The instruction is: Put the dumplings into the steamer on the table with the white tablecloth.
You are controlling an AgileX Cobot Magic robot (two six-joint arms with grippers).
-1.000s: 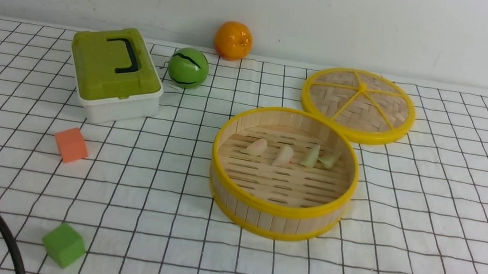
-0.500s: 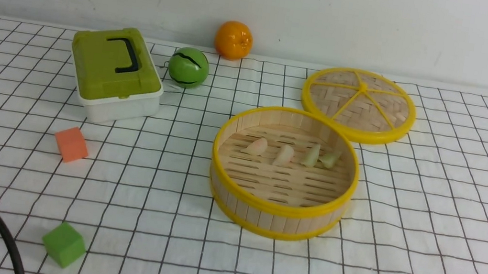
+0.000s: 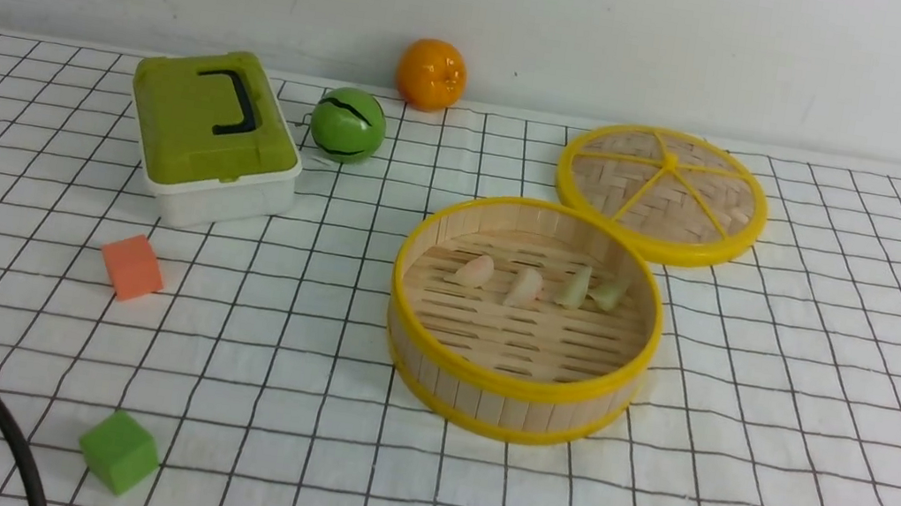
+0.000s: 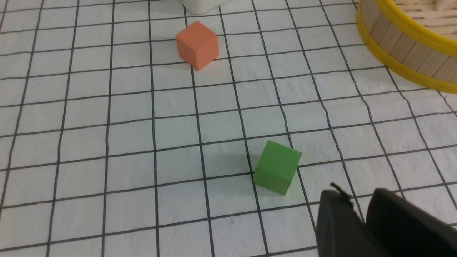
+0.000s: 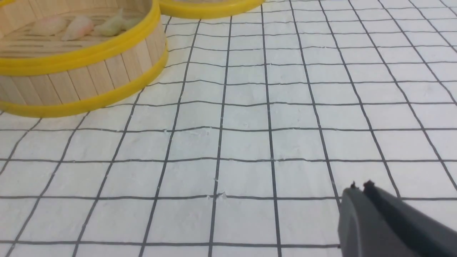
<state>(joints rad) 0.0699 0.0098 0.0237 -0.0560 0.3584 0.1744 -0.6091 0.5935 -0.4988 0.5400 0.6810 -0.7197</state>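
Bamboo steamer [image 3: 513, 392] holds dumplings [image 3: 540, 283], left fingers [image 5: 360, 200] slightly apart, right fingers shut.

Steamer [image 3: 511, 401]: pale wooden strip wall and slatted floor, matt; glossy yellow plastic-looking rims. Lid [image 3: 661, 192]: woven bamboo, matt, with glossy yellow rim and spokes. Tablecloth [image 3: 790, 429]: white fabric, matt, slightly wrinkled. Dumplings [image 3: 539, 284]: soft-looking, smooth, faintly waxy. Cubes, orange [image 3: 132, 266] and green [image 3: 118, 452]: matt, foam-like. Box [image 3: 213, 135]: smooth plastic, low sheen. Green ball [image 3: 347, 126] and orange [image 3: 431, 74]: glossy. Gripper fingers [image 4: 342, 225]: matt black.
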